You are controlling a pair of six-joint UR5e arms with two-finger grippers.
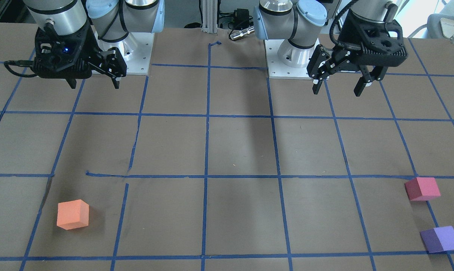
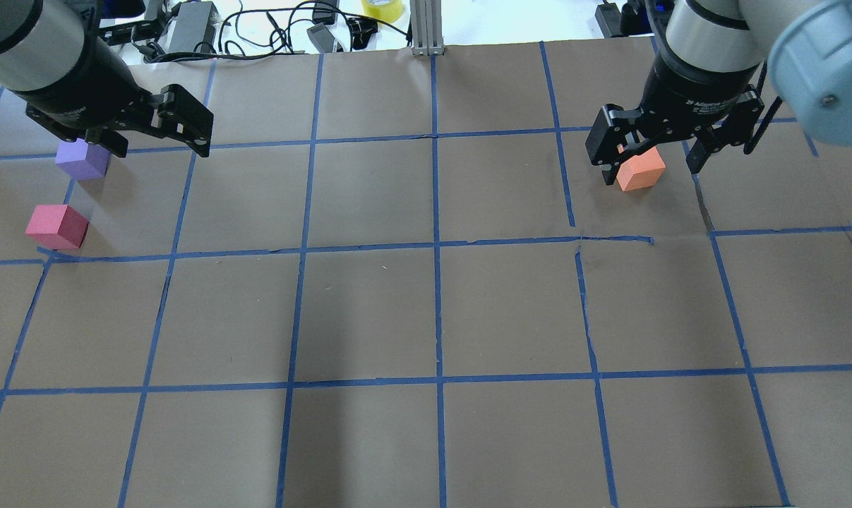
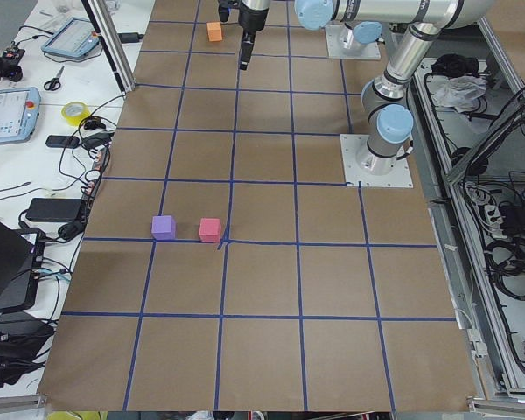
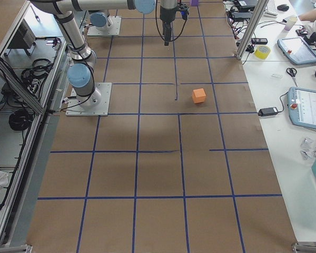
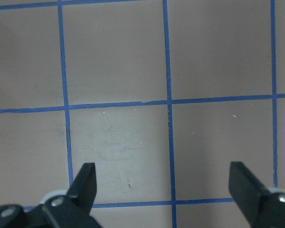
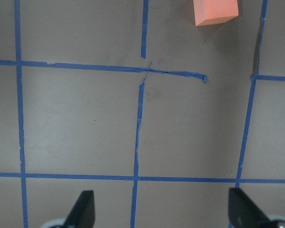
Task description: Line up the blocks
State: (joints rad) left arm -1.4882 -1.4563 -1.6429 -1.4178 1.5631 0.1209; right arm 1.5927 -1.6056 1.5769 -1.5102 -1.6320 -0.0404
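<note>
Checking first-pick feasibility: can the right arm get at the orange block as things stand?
Probably yes: the orange block lies alone, out ahead of the open right gripper, nothing between them.

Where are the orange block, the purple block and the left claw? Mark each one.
Orange block (image 1: 72,215): front-facing view, middle of the cube.
Purple block (image 1: 441,239): front-facing view, middle of the cube.
Left claw (image 1: 337,92): front-facing view, midway between its fingertips.
</note>
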